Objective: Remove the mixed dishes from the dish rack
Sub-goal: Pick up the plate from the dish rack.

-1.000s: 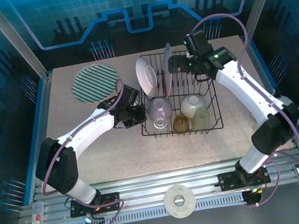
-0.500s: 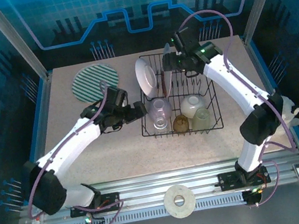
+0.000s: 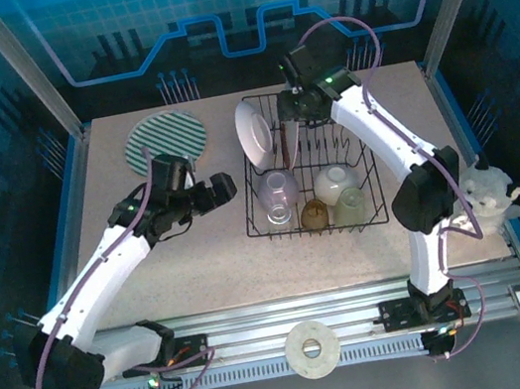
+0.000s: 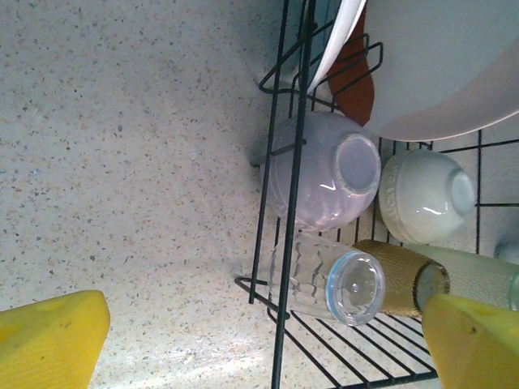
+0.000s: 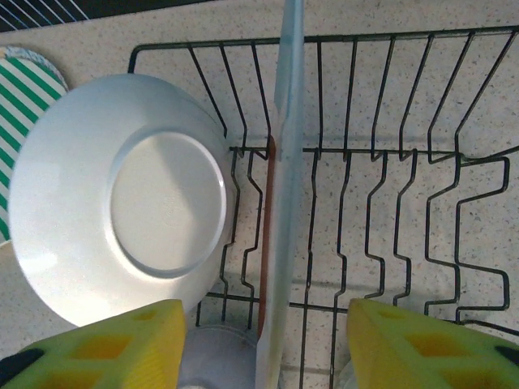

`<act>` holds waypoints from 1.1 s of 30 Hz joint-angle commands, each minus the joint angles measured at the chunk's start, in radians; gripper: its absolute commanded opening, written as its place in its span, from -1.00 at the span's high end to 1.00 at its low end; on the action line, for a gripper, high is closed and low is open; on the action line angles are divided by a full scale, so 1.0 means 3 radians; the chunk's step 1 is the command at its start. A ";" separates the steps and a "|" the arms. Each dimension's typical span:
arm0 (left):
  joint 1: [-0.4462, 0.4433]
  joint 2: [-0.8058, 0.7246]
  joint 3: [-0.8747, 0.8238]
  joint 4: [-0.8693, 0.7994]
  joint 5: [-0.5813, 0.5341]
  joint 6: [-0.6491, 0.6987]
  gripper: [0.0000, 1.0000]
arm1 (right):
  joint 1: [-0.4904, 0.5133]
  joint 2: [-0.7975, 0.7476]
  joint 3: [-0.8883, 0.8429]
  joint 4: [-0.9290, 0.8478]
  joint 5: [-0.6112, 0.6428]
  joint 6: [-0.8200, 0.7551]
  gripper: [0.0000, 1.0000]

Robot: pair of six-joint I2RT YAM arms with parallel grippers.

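Right end effector (image 5: pixel 268 344) was spread and lined up over the edge-on plate (image 5: pixel 285 121) in the dish rack (image 5: pixel 381 150). Contact could not be confirmed.

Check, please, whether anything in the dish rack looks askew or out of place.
Nothing looks spilled or broken. The white plate leans well over at the left end of the dish rack, while the neighbouring plate stands upright. A clear cup and an amber cup lie on their sides.

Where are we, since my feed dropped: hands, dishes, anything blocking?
Left hand open, left of dish rack. Right hand open, straddling upright plate in rack. White plate close alongside.
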 commanded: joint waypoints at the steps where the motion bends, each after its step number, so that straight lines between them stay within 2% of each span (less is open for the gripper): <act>1: 0.0140 -0.0173 -0.0099 0.0105 0.0284 0.0090 -0.99 | 0.0046 0.0106 0.0143 -0.0124 0.0069 0.0063 0.00; 9: 0.0314 -0.0279 -0.0135 0.0152 0.0466 0.0074 -0.99 | 0.0056 0.0173 0.0185 -0.0140 0.0115 0.0118 0.40; 19: 0.0399 -0.0321 -0.0136 0.0230 0.0677 0.0074 -0.99 | 0.0057 0.0179 0.0262 -0.0158 0.0161 0.0161 1.00; 33: 0.0434 -0.0281 -0.0142 0.0302 0.0807 0.0058 -0.99 | 0.0056 -0.0160 0.0280 -0.0139 0.0476 0.0161 1.00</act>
